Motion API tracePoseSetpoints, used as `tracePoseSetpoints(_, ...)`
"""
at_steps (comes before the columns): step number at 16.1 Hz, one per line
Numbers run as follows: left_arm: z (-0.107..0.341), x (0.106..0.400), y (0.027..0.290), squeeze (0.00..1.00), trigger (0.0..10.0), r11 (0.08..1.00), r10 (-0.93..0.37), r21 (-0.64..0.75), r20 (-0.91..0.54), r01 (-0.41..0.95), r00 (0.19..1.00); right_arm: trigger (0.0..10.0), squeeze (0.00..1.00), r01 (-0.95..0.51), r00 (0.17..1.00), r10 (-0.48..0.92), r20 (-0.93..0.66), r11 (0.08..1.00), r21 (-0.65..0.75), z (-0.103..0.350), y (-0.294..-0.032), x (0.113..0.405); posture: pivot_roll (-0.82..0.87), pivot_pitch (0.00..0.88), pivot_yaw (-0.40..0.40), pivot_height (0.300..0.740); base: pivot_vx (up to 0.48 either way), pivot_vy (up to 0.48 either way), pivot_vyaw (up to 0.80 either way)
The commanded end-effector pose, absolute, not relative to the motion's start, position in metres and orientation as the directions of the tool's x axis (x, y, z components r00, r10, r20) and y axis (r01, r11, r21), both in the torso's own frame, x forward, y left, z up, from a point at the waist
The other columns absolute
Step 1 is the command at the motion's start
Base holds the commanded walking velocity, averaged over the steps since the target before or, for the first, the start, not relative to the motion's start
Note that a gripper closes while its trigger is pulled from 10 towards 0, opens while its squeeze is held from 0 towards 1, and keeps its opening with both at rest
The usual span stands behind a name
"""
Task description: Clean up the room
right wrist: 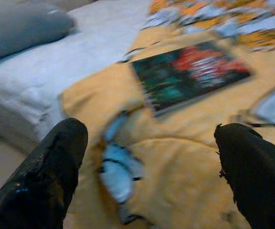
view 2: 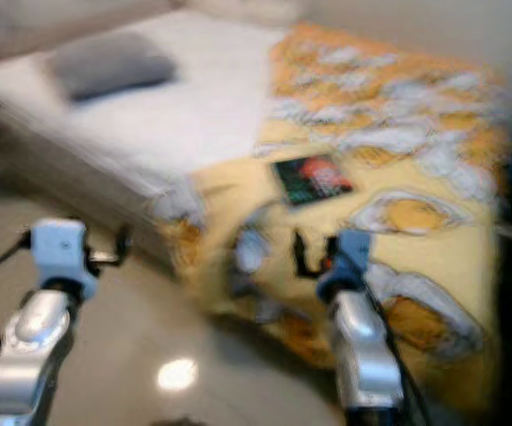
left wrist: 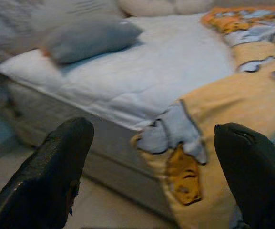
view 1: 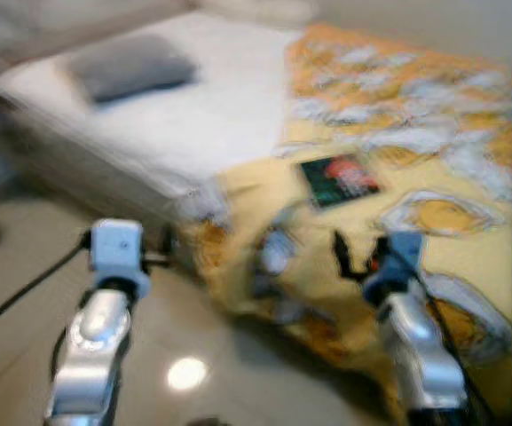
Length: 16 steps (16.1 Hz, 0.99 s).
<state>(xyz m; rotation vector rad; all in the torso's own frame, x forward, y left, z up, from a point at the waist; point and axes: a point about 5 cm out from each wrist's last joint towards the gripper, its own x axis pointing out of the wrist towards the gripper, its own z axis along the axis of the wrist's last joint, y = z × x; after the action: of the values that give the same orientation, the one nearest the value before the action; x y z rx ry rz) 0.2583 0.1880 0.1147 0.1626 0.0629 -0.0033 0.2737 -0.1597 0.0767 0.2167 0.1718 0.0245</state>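
One bed [view 1: 193,133] carries one grey pillow [view 1: 131,67] near its head, one yellow blanket [view 1: 451,257] over the foot half and hanging off the near edge, and one dark book [view 1: 338,179] lying flat on the blanket near that edge. Left gripper [left wrist: 151,167] and right gripper [right wrist: 151,162] both have fingers spread apart, empty. Head views are blurred; the book's cover is unreadable.

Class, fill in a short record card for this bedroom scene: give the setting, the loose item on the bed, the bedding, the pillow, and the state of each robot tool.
Setting: bed on a pale glossy floor
Loose item: dark book lying flat on the yellow blanket
Bedding: blanket covers the bed's right part, draped over the edge
Pillow: grey pillow on the white sheet
Left tool: open, holds nothing
Right tool: open, pointed toward the book
Image: blurred
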Motion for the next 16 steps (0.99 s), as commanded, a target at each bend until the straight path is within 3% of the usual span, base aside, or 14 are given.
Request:
tracePoseSetpoints(1, 0.1176, 0.2591, 0.1904, 0.06, 10.0, 0.983, -0.001, 0.184, -0.06, 0.012, 0.998, 10.0, 1.0, -0.022, 0.986, 0.062, -0.158, 0.97, 0.24, 0.0792, -0.1541, 0.2753, 0.08, 0.012, 0.007, 0.74, 0.244, 0.0, 0.77)
tracePoseSetpoints(16, 0.1184, 0.265, 0.1903, 0.08, 10.0, 0.979, -0.033, 0.201, -0.061, 0.045, 0.998, 10.0, 1.0, 0.08, 0.983, -0.043, -0.177, 0.975, 0.209, 0.0793, -0.1527, 0.2783, 0.06, 0.039, 0.025, 0.74, 0.321, 0.0, 0.04)
